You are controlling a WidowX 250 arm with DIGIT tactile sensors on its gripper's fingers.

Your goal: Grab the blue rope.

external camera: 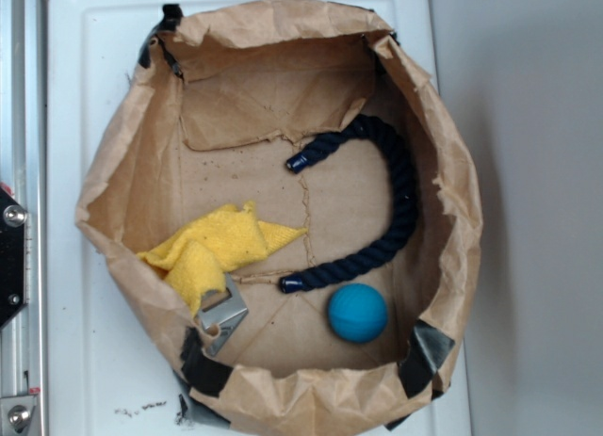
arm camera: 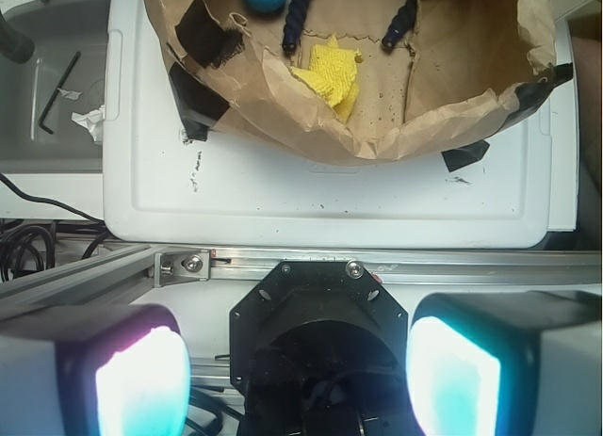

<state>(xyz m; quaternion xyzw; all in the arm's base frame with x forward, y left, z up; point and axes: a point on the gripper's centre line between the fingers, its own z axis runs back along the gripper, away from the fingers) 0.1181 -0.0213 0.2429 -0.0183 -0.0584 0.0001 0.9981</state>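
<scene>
The blue rope (external camera: 400, 186) I am after is thick, dark navy and tightly twisted, with glossy sealed blue tips. It lies flat on the brown paper floor, bent into an open hook. One tip sits near the middle of the floor, the strand arches up toward the far wall, then runs down the right side and curls back left to its other tip, just beside the lower centre. Through my wrist view only its two ends (arm camera: 294, 22) show, poking in from the top edge, well apart.
</scene>
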